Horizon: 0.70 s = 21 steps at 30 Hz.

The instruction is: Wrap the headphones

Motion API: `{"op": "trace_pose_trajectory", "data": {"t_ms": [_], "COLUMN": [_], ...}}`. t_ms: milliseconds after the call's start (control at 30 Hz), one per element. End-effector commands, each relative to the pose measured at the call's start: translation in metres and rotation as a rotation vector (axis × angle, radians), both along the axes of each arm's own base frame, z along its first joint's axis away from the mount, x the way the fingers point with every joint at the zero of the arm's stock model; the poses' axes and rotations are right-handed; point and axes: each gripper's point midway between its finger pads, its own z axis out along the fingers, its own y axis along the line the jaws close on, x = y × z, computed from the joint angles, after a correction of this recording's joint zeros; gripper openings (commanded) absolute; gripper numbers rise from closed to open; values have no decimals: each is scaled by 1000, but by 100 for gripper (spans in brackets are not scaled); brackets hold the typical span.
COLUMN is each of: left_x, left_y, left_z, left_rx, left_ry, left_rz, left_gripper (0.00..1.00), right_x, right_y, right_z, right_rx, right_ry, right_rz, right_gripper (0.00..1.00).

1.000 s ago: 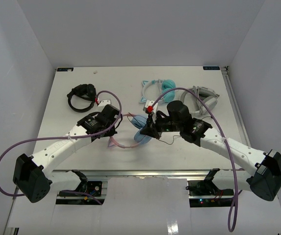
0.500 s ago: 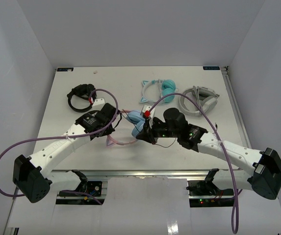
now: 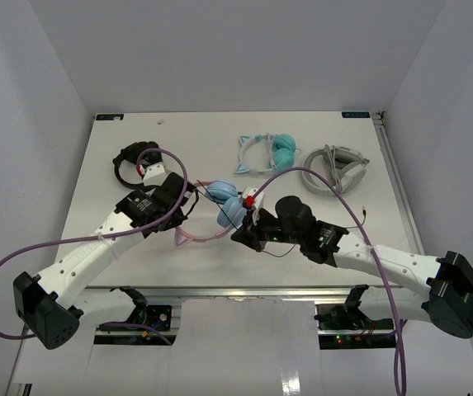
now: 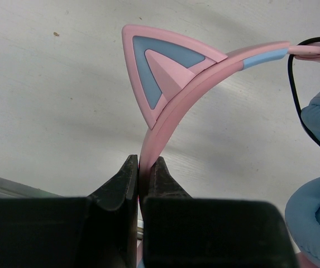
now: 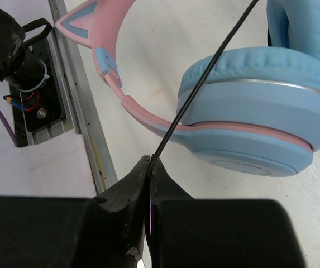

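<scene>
Wrist views show the left hand (image 4: 143,166) pinching the headphones (image 4: 171,75) by the pink band and the right hand (image 5: 149,165) pinching the cable (image 5: 204,81), which runs loose toward 1 o'clock, so wrapping looks barely started.

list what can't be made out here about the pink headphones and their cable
- cable: in the right wrist view it runs off the top edge, so its far end is unseen.
- headband: in the left wrist view the left fingers cover it below their grip.
- ear cups: left wrist view, cut by the right edge.
</scene>
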Motion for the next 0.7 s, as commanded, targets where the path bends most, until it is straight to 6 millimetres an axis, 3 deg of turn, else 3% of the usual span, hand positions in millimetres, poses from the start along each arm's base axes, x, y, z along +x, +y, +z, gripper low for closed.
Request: {"op": "trace_pose_trajectory", "data": {"t_ms": [0, 100, 267, 467, 667], "left_x": [20, 18, 16, 14, 16], "left_y": [8, 7, 8, 27, 26], "left_z": [53, 58, 63, 57, 54], "left_rx": [-106, -119, -133, -61, -69], "left_ry": [-200, -200, -206, -206, -209], "left_rz": [128, 132, 139, 222, 246], "left_gripper": [0, 0, 0, 0, 0], "right_x": [-1, 4, 6, -2, -6], "right_y": [0, -3, -2, 4, 6], "right_z": [-10, -24, -30, -22, -26], "right_rx": [-1, -26, -7, 36, 33], "right_ry": [-2, -8, -32, -62, -62], "right_rz": [-36, -65, -70, -38, -33], "right_gripper": [8, 8, 9, 8, 8]}}
